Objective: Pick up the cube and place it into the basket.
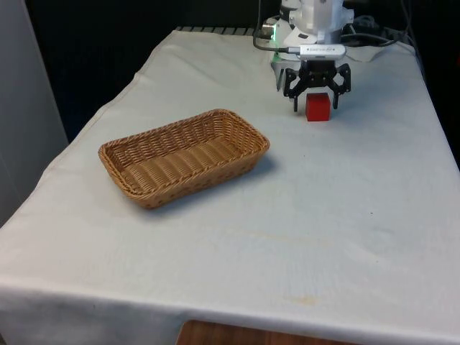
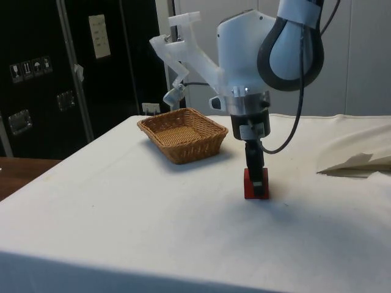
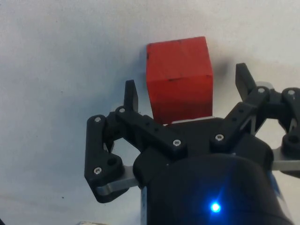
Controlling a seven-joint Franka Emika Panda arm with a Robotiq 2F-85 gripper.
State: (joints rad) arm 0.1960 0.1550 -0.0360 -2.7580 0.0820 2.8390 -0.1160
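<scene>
Hovering gripper: I have the gripper point(image 1: 317, 100) low over the cube point(image 1: 318, 106), fingers spread apart, one on either side of it with a gap showing in the wrist view; nothing is gripped yet.
Cube position: it sits flat on the white cloth point(image 1: 323, 215) at the robot's end of the table, well apart from the basket point(image 1: 251, 136), which lies towards the front view's left and nearer that camera.
Handling: I judge the red block rigid and light, probably painted wood or plastic; its faces look matt, not slick, so I expect no crushing and little slip.
Grip point: I'd close on the two opposite side faces the fingers point(image 3: 130, 96) already flank, around mid-height, keeping the pads square to those faces.
Orientation: one flat face is up; in the wrist view its sides run close to parallel with the fingers, turned only slightly.
Long axis: none I can make out, since the edges look about equal, so either pair of faces would serve.
</scene>
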